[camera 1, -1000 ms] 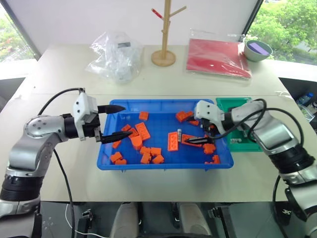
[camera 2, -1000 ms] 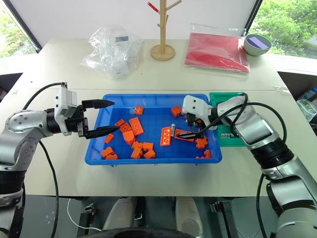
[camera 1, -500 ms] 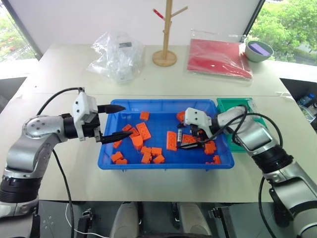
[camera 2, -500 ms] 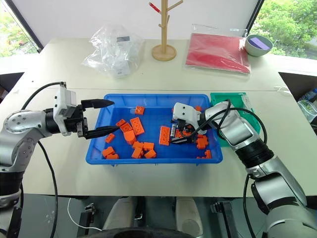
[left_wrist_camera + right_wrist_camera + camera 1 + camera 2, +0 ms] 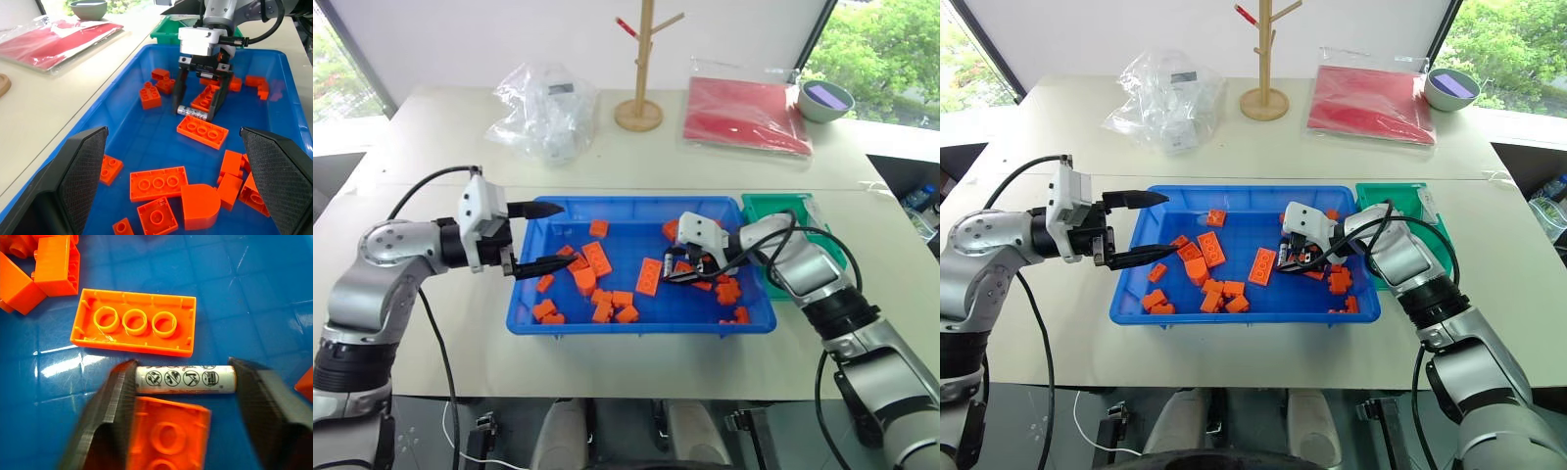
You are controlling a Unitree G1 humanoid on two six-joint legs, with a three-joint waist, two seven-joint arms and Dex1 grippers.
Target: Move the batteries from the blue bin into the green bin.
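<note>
A silver-grey battery [image 5: 185, 379] lies on the floor of the blue bin [image 5: 636, 326], among several orange bricks [image 5: 596, 258]. My right gripper [image 5: 680, 275] reaches down into the bin's right half and is shut on the battery, one finger against each end; the left wrist view shows the same grip [image 5: 194, 111]. The battery still rests on the bin floor, beside a flat orange brick [image 5: 137, 328]. My left gripper [image 5: 558, 235] hovers open over the bin's left rim, holding nothing. The green bin [image 5: 778, 200] stands against the blue bin's right side, partly hidden by my right arm.
At the back of the table stand a wooden mug tree [image 5: 638, 69], a crumpled clear plastic bag [image 5: 543, 108], a red folder [image 5: 744, 113] and a grey bowl [image 5: 822, 98]. Bare tabletop lies in front of and left of the blue bin.
My right gripper moved down to the battery and its fingers closed on the battery's ends. The left arm kept still.
</note>
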